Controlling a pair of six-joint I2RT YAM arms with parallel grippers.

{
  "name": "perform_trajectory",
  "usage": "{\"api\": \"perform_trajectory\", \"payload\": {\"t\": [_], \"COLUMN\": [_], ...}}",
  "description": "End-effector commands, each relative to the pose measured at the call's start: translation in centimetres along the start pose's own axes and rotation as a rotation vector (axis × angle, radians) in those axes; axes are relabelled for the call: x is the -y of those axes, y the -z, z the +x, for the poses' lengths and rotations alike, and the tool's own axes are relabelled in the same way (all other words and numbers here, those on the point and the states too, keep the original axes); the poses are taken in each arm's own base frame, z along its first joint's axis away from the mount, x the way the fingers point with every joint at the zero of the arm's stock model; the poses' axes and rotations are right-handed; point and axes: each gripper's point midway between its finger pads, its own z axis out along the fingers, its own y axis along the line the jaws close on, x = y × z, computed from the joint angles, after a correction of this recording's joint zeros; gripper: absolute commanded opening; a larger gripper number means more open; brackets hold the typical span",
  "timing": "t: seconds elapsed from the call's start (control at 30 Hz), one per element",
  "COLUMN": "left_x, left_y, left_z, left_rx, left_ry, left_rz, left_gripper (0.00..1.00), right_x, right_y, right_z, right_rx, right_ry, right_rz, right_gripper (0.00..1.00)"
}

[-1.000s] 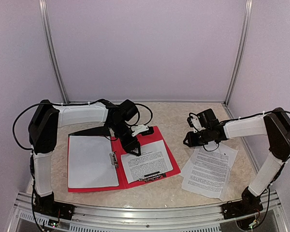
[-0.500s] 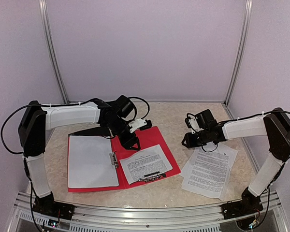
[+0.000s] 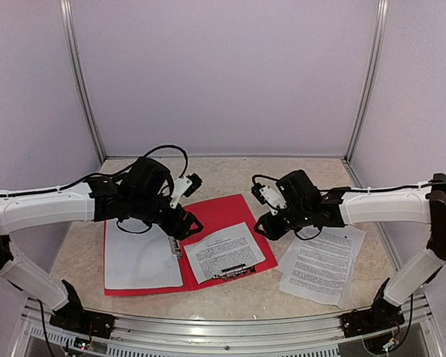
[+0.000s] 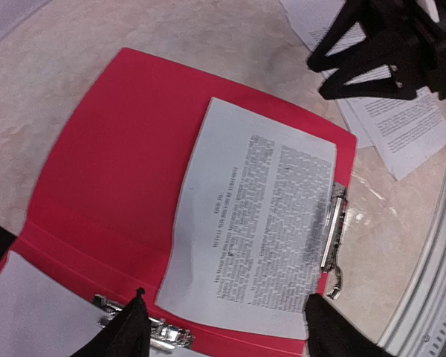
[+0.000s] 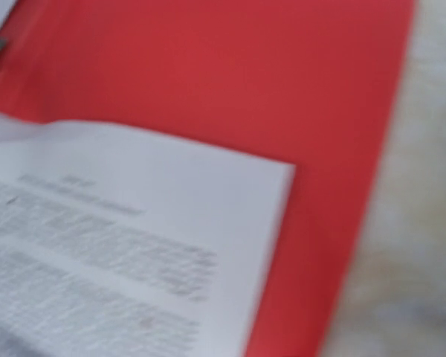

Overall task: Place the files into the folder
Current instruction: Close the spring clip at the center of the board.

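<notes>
Files (image 3: 224, 253): 2 lie on 1 red folder (image 3: 223, 212); left claw (image 4: 224, 296) spread empty; right claw (image 3: 266, 225), cannot tell.

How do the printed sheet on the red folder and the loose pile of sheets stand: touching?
Apart. The top view shows a strip of red folder and bare table between the printed sheet and the loose pile.
</notes>
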Motion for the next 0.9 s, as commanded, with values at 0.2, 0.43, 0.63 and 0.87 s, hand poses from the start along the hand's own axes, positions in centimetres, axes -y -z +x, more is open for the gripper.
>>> {"api": "perform_trajectory", "payload": {"t": [0.2,0.43,0.63,0.87], "left_x": [-3.3,-6.6,-6.9,-7.7], "left_y": [6.6,6.2,2.9,2.7], "left_z": [-0.3,2.6,4.7,6.5], "left_rx": [0.192,0.082,-0.074,-0.058], "left_ry": [0.323,0.538,0.609,0.684], "left_rz": [-0.32,-0.403,-0.342,-0.356], "left_gripper": [0.99,0.99,0.99,0.99], "right_x": [-6.2,-14.1,-17.0,-18.9], "right_y": [-0.5,-2.1,-2.5,-1.7], "right_z": [1.5,1.8,2.9,3.7], "right_rx": [-0.083,-0.146,-0.165,-0.144], "right_ry": [0.19,0.403,0.479,0.442], "right_rz": [0.041,0.045,0.042,-0.092], "right_gripper": [0.35,0.35,0.32,0.31]}}
